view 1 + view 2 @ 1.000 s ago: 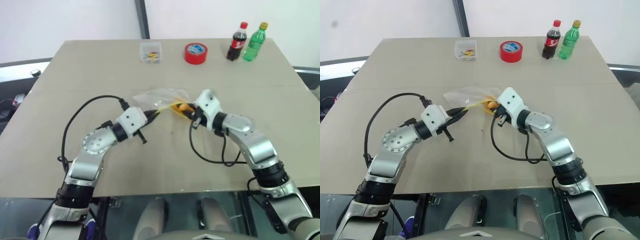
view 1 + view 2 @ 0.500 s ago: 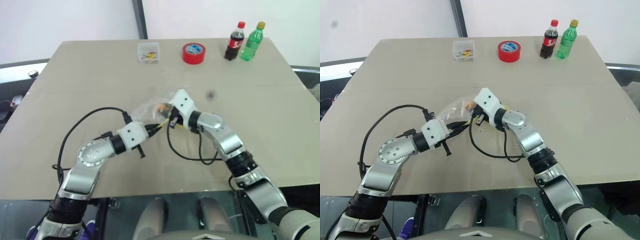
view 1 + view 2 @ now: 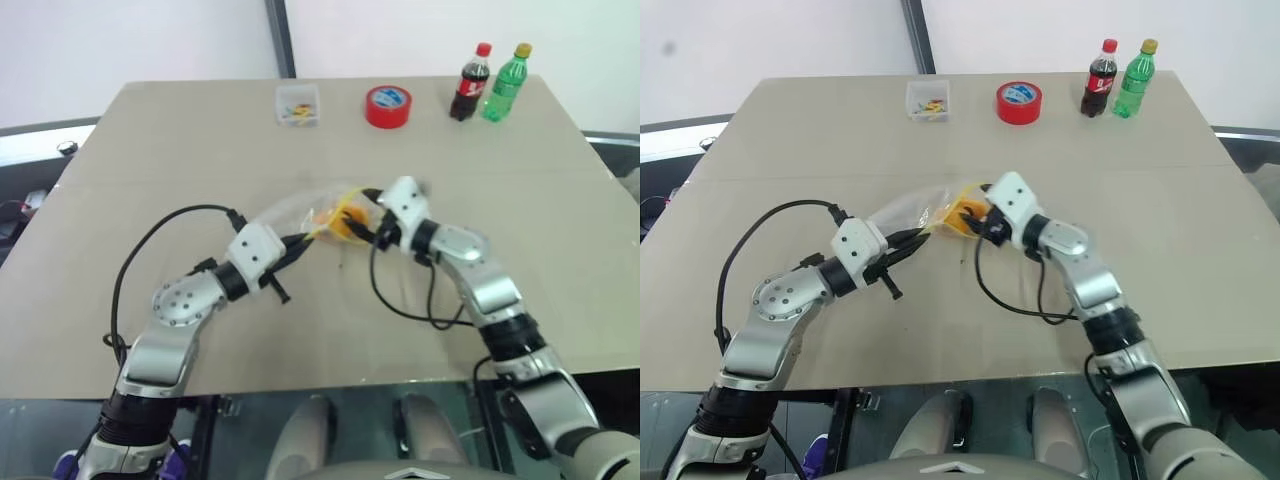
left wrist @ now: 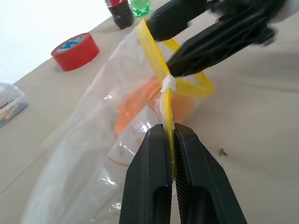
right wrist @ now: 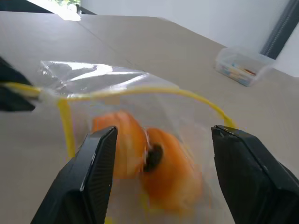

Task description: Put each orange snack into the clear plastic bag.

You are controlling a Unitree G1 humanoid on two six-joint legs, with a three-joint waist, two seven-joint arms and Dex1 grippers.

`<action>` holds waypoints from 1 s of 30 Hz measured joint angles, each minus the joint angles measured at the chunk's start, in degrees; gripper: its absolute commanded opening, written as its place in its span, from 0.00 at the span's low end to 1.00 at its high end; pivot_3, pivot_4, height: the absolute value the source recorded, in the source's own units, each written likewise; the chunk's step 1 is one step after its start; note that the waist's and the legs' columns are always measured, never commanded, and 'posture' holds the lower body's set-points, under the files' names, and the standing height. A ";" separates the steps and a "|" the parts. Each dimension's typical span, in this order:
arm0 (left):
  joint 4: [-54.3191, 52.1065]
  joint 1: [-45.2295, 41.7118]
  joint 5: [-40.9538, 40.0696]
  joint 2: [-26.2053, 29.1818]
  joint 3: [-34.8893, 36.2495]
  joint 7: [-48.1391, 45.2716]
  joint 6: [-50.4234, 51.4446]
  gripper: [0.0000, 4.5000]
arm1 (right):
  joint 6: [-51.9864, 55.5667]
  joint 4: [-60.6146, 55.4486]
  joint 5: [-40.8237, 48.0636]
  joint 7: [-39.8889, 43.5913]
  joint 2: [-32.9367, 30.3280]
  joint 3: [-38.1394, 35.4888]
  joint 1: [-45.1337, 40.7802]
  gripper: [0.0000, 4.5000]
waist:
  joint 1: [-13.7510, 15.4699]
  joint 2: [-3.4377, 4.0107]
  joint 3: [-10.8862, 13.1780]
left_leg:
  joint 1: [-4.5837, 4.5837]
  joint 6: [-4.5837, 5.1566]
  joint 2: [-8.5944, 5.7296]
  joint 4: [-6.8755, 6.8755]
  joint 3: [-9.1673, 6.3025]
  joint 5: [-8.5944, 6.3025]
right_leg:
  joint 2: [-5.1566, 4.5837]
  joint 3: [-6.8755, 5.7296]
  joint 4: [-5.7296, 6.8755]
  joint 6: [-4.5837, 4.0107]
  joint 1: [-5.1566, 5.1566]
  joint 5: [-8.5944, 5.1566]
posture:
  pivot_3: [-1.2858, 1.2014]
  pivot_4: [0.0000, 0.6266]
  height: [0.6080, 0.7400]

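The clear plastic bag [image 3: 285, 211] hangs just above the middle of the table, and my left gripper [image 3: 302, 243] is shut on its yellow seal strip [image 4: 168, 100]. Two orange snacks [image 5: 122, 143] [image 5: 174, 173] lie side by side inside the bag, behind the open loop of the strip. They show as an orange patch [image 3: 345, 221] at the bag's right end. My right gripper [image 5: 164, 135] is open at the bag's mouth, its black fingers [image 4: 205, 46] spread on either side of the strip with nothing between them.
At the table's far edge stand a small clear box [image 3: 300, 104], a red tape roll [image 3: 390, 106], a cola bottle [image 3: 472, 84] and a green bottle [image 3: 505, 84]. Black cables [image 3: 400, 300] loop from both wrists over the tabletop.
My right gripper pushed left into the bag's mouth with an orange snack, then drew back right and opened. The snack now lies in the bag. The left gripper kept its hold.
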 measured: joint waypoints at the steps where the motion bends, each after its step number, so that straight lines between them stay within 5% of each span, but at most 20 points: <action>1: 0.05 -0.48 -0.37 -0.09 0.14 0.05 0.29 0.00 | 0.65 -2.00 -0.10 0.35 -1.73 -0.11 1.16 0.72 | 0.00 0.00 0.00 | 0.00 0.00 0.00 0.00 0.01 0.00 | 0.00 0.00 0.00 0.00 0.00 0.00 | 0.52 0.24 1.00; 9: 0.91 -2.78 -1.70 -0.38 1.10 -0.05 1.26 0.00 | -4.78 -0.71 -10.87 -1.70 -10.83 1.73 4.29 0.72 | -0.21 -0.01 0.00 | 0.06 0.00 0.00 0.01 0.09 0.00 | 0.04 0.04 0.01 0.00 0.02 0.00 | 0.52 0.24 1.00; 15: 1.30 -3.37 -2.86 -0.67 1.19 -0.57 1.30 0.00 | -10.90 8.18 -16.13 -4.15 -8.72 5.61 1.56 0.72 | -0.19 -0.03 0.01 | 0.05 -0.01 0.01 0.01 0.13 0.01 | 0.03 0.09 0.01 0.00 0.01 0.00 | 0.52 0.24 1.00; 19: 1.21 -3.06 -3.19 -0.41 1.50 -0.66 1.44 0.00 | -20.16 24.19 -18.89 -9.33 -1.35 7.23 -9.26 0.72 | -0.36 -0.08 0.04 | 0.08 -0.02 0.05 0.00 0.14 0.01 | 0.06 0.11 0.01 -0.02 0.00 0.02 | 0.52 0.24 1.00; 22: 1.20 -2.59 -3.26 0.12 1.75 -0.60 1.45 0.00 | -23.51 28.96 -18.74 -10.36 0.25 6.89 -11.56 0.54 | 0.04 -0.09 0.04 | 0.01 -0.04 0.02 0.00 0.08 0.02 | 0.02 0.06 -0.08 -0.02 0.01 0.01 | 0.52 0.24 1.00; 27: 1.20 -1.74 -3.38 0.48 2.28 -0.48 1.43 0.00 | -26.32 32.15 -18.21 -10.22 0.55 6.60 -11.88 0.01 | -0.17 -0.08 0.04 | 0.01 -0.03 0.02 -0.01 0.09 0.02 | 0.02 0.07 -0.07 -0.02 0.00 0.01 | 0.52 0.24 1.00; 30: 1.19 -1.54 -3.78 0.47 2.66 -0.46 1.39 0.00 | -27.05 32.25 -17.80 -10.17 0.54 5.64 -11.89 0.01 | -0.22 -0.08 0.04 | 0.02 -0.03 0.02 -0.01 0.09 0.02 | 0.02 0.08 -0.04 -0.02 0.00 0.01 | 0.52 0.24 1.00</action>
